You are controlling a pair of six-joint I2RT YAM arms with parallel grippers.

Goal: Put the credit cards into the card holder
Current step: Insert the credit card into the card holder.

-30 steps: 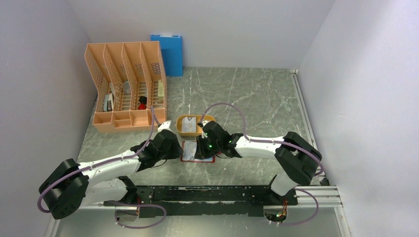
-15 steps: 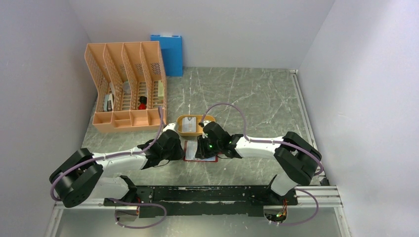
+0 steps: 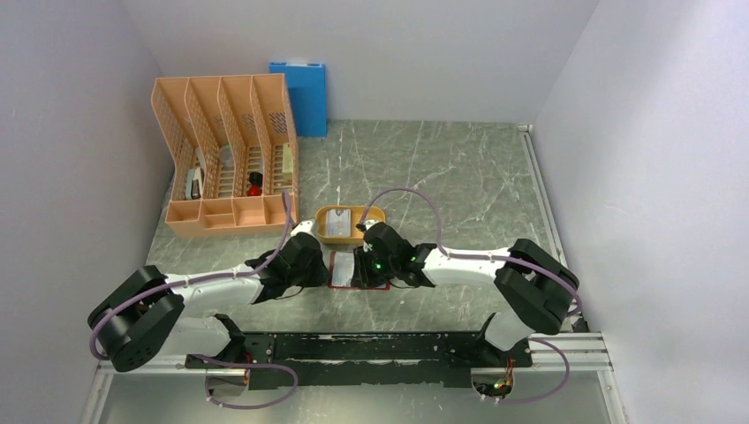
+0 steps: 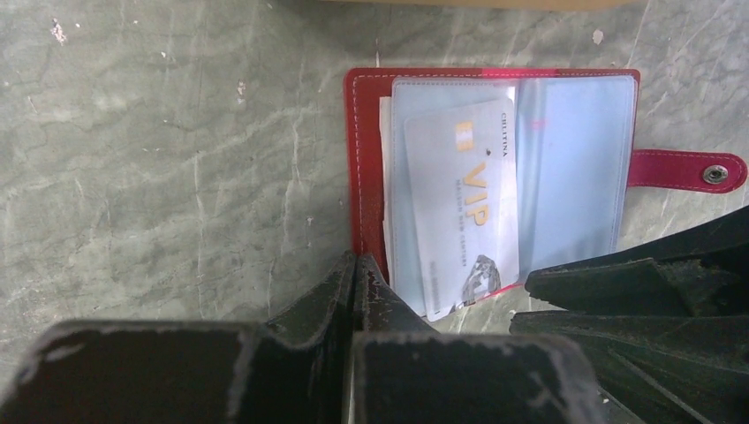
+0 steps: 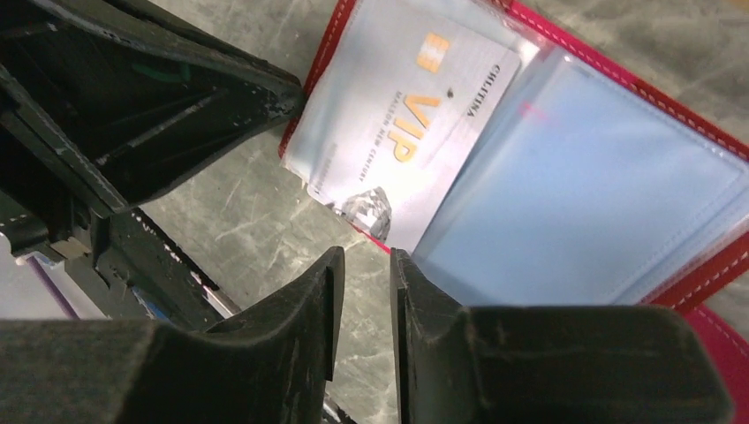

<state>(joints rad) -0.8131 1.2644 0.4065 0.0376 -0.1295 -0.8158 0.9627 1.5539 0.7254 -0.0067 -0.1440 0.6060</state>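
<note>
The card holder (image 4: 495, 177) lies open on the desk with a VIP card (image 4: 464, 208) partly in its left pocket, sticking out toward six o'clock; the left pincer (image 4: 353, 274) looks closed and the right pincer (image 5: 362, 291) partly open, gripping nothing, so the next move is probably nudging the card toward twelve o'clock.

The right end effector (image 4: 618, 291) covers the card holder's (image 4: 362, 168) near corner; the VIP card's (image 4: 464, 203) small print is partly readable.
</note>
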